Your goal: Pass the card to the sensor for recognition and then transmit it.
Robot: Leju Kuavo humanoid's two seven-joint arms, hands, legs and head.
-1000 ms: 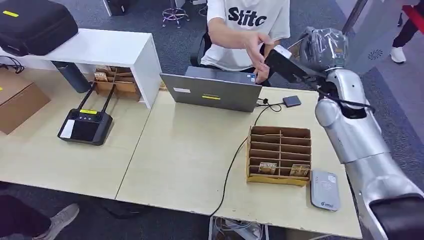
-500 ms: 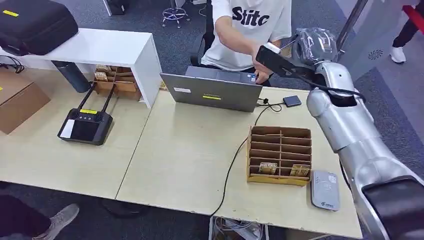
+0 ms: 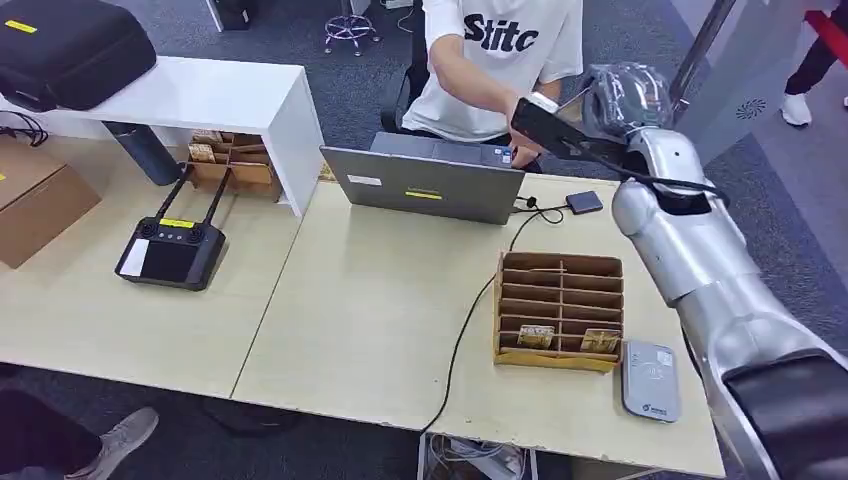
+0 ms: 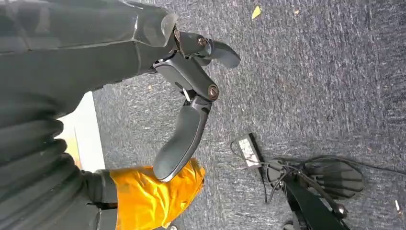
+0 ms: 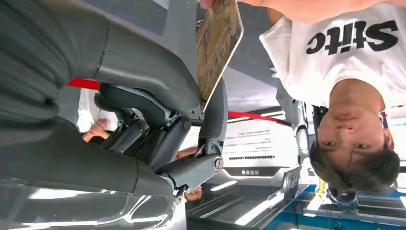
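The robot's silver right arm (image 3: 690, 250) has shifted only slightly over the last second, keeping its dark right hand (image 3: 545, 128) near the seated person in the white printed T-shirt (image 3: 500, 60). The tan rectangular card (image 5: 218, 43) pinched in that hand now reaches the person's hand (image 3: 520, 150), which has dropped from chest height down to the card beside the grey laptop (image 3: 425, 185). In the last half second the arm barely crept further.
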